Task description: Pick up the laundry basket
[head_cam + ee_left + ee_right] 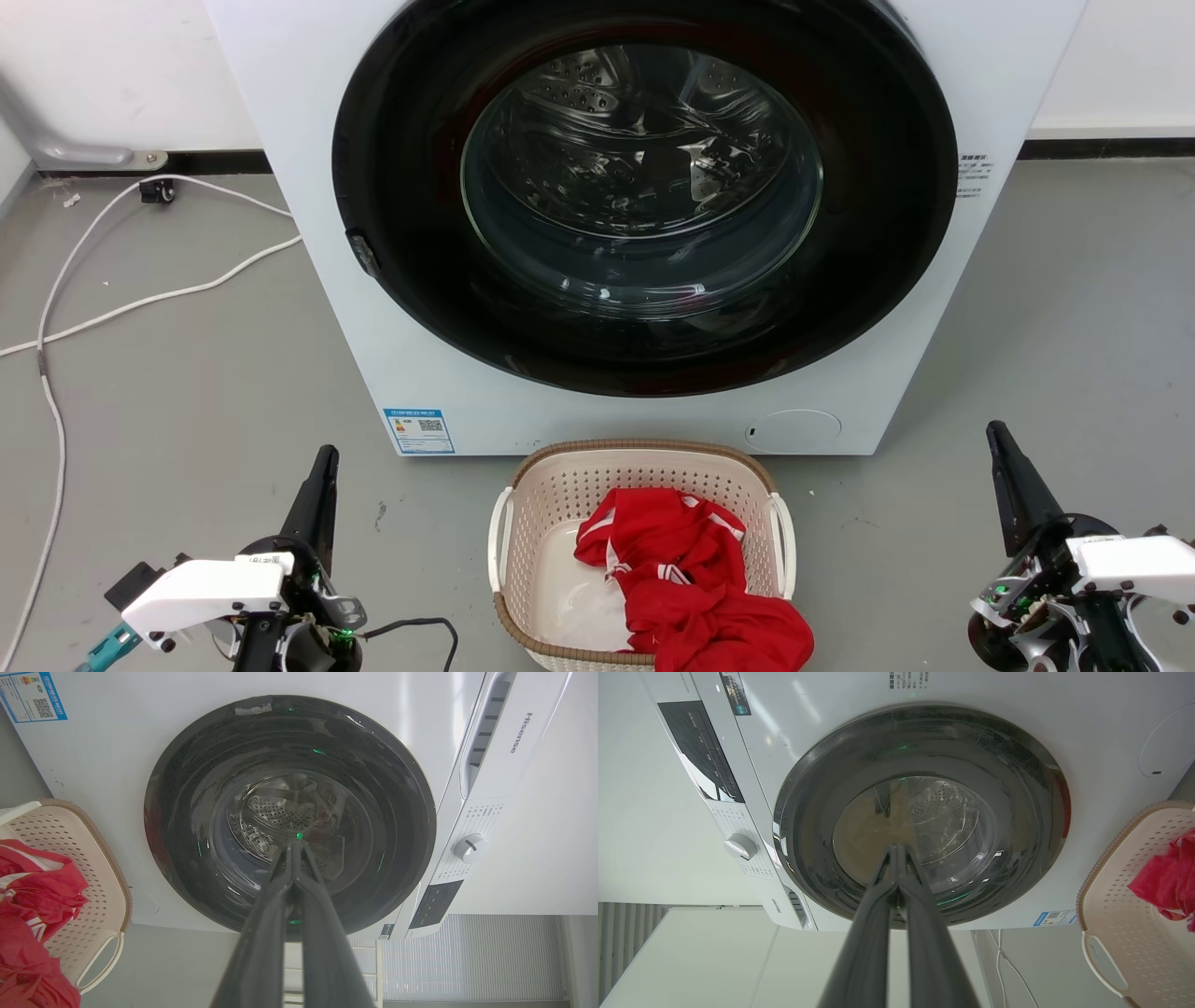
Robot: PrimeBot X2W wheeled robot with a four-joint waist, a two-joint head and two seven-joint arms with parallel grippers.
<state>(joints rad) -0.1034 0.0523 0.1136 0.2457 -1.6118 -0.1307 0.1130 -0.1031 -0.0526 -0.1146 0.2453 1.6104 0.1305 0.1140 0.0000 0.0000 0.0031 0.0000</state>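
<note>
Cream perforated plastic laundry basket [560, 495] is sitting before a white washing machine [308, 233]; left gripper [324, 459] and right gripper [997, 435] are flanking it, fingers pressed together, empty.

Here's the laundry basket [560, 495]: cream plastic, smooth with a soft sheen, its walls punched with small holes. The brown rim [644, 446] is moulded to look woven, and the white handles [782, 541] are slick plastic. Inside lies red cloth [691, 579], soft, crumpled and matt. Behind it, the washing machine [299, 187] has glossy white panels that catch the light. Its door ring [401, 187] is polished black, the glass window [644, 233] is clear and shiny, and the drum [597, 93] is bright perforated metal. The floor [187, 392] is grey, smooth and matt, faintly scuffed. The white cable [140, 301] looks rubbery. The left tool [327, 457] and right tool [996, 434] have dark, dull, matt fingers.
</note>
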